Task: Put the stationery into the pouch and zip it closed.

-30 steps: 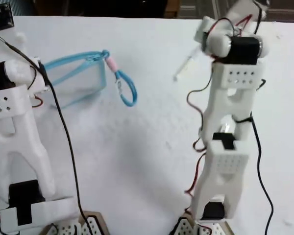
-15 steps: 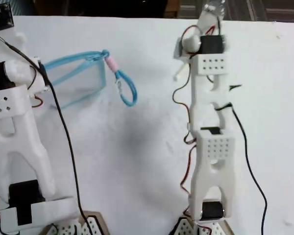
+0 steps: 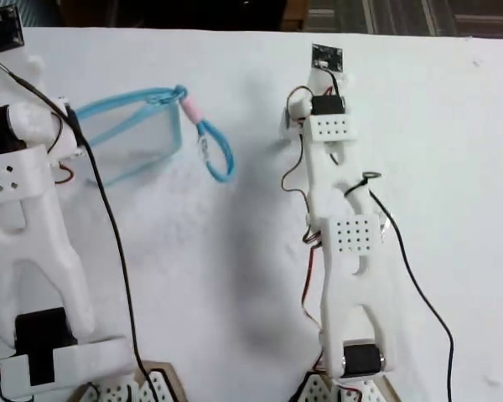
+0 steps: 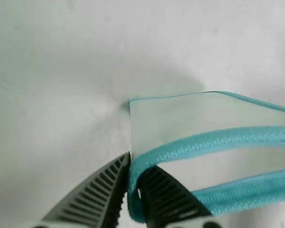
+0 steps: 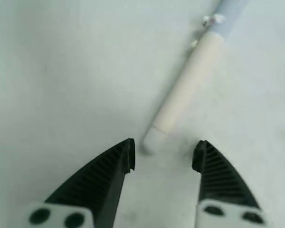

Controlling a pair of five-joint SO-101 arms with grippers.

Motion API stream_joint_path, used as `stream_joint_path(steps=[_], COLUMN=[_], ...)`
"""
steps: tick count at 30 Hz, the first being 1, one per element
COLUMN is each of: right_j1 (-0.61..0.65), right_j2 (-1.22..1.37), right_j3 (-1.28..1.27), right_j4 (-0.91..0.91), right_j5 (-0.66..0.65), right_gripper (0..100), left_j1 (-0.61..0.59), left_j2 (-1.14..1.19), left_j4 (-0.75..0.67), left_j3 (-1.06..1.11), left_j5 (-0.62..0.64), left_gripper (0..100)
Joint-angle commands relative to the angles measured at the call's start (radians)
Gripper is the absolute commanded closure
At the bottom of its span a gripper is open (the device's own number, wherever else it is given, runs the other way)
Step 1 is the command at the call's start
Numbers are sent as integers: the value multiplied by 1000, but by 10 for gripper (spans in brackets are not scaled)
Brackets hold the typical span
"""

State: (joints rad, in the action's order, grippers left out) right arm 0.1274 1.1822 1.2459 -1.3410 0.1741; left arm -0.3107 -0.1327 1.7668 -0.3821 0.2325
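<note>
Blue-trimmed at ten o'clock, unzipped, not yet filled: clamping the pouch (image 3: 134, 138) with left gripper (image 4: 131, 164), straddling the pen (image 5: 190, 85) at one o'clock with right gripper (image 5: 164, 154) spread.

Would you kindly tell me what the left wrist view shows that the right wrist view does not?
Left wrist view: the left hand shut on a corner of the clear, blue-zipped pouch. Right wrist view: the right hand, open, with one end of a white pen lying just in front of it. Both: the white table underneath.
</note>
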Motion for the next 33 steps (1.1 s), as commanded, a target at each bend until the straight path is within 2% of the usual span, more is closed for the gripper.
stream_joint_path(steps=[1, 4, 10, 14, 18, 23, 24, 28, 33], right_j1=[-10, -15, -18, -16, -19, -13, -13, -18, 24], right_j2=[-15, -25, -120, -193, -229, -191, -177, -93, -1], right_j3=[6, 6, 6, 6, 5, -3, -2, 2, 5], right_j4=[8, -64, -236, -272, -216, -134, -119, -18, 105], right_j5=[-78, -104, -109, -109, -109, -34, -6, 195, 213], right_gripper=[987, 955, 982, 982, 961, 744, 726, 771, 786], left_j1=[-4, -4, -4, -4, -4, -4, -4, -4, -4], left_j2=[-8, -10, -12, -12, -13, -13, -13, -12, -5], left_j4=[-12, -12, -11, -11, -9, -9, -9, -15, -18], left_j3=[-34, -34, -35, -35, -35, -34, -34, -35, -29], left_j5=[-2, -2, -2, -2, -2, -2, -2, -5, -5], left_gripper=[977, 977, 977, 977, 977, 977, 977, 977, 977])
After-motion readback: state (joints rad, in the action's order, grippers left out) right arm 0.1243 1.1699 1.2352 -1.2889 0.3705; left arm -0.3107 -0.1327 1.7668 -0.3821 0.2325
